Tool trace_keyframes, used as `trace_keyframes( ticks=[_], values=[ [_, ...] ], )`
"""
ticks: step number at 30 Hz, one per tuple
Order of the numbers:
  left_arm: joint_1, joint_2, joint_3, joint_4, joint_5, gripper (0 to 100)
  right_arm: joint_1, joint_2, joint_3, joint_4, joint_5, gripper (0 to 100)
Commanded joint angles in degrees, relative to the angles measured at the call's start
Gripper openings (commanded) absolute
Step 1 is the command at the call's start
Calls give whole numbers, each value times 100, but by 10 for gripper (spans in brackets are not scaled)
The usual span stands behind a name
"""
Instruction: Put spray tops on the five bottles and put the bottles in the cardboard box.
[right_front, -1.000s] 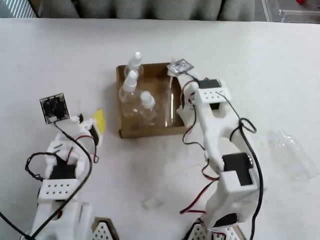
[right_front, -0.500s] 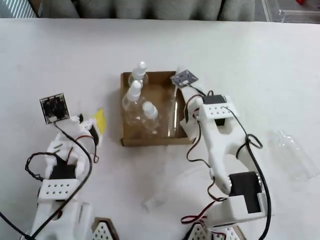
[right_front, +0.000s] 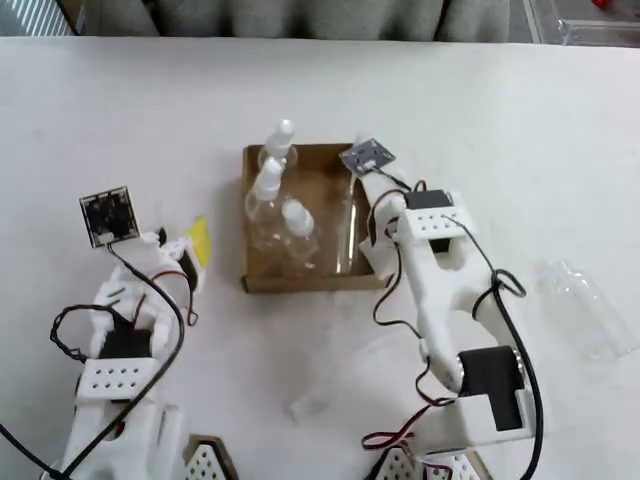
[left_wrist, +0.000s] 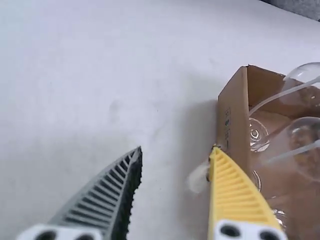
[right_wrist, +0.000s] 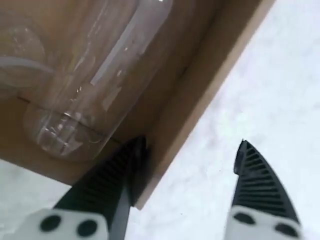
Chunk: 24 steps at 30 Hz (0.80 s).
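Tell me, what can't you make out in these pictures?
- Right wrist view: the lying bottle has its neck cut off by the picture edge, so whether it is capped cannot be told.
- High view: the loose bottle on the table is too faint to show whether it is capped.
- High view: a small clear thing on the near side of the cardboard box is too small to identify.

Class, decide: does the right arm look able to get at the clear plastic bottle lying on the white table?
Probably yes: the clear plastic bottle lies on the white table beside the right arm, nothing between, jaws open.
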Motion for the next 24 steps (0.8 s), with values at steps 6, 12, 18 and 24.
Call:
trace_keyframes(
  ticks=[6, 12, 18, 24],
  values=[
    [-57, -198, -18, -167, 35, 211, -13, -664, -325, 22, 18, 245],
    [-48, -198, -18, -167, 35, 211, -48, -1165, -316, 66, 18, 246],
    [-48, -198, -18, -158, 35, 211, -75, -1622, -308, 233, 18, 246],
    [-48, -198, -18, -158, 35, 211, -31, -2026, -299, 312, 18, 247]
  ],
)
